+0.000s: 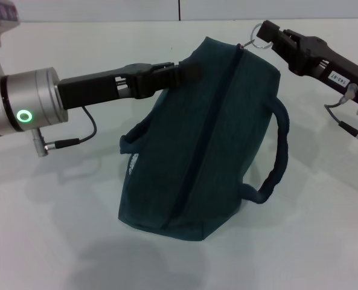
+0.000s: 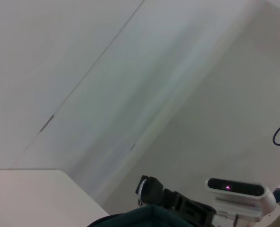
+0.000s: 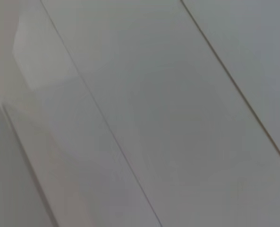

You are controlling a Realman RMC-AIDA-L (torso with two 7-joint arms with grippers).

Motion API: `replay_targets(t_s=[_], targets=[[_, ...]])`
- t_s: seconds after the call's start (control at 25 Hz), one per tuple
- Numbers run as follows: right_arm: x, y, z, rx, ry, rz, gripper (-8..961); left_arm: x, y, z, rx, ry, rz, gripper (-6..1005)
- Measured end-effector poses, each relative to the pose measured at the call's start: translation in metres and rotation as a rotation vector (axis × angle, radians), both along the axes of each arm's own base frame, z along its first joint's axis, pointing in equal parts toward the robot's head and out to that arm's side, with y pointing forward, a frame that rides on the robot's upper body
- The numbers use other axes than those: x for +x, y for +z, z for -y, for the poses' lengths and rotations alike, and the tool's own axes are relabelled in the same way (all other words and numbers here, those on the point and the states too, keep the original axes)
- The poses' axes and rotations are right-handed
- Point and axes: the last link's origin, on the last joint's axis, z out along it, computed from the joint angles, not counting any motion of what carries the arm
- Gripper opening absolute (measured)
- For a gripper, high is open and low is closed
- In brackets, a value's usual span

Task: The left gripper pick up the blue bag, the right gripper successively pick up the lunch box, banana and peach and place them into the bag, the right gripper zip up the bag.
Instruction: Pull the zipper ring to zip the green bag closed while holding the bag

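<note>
Gripping bag (image 1: 209, 139): both grippers, outstretched.

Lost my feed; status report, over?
Left gripper clamped on blue bag top edge. Right gripper at zipper ring. Zip looks closed. No obstructions seen.

Legible markings: a white label (image 1: 340, 77) on the right arm, upper right of the head view, carries dark characters too small to read with certainty. A small pale logo patch (image 1: 133, 162) on the blue bag (image 1: 209, 145) is illegible.
</note>
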Motion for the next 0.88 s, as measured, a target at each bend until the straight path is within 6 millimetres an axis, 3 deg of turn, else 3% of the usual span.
replay_targets(t_s=[0.88], targets=[[0.011, -0.006, -0.004, -0.009, -0.072, 0.029, 66, -0.003, 0.008, 0.015, 0.018, -0.049, 0.068, 145]])
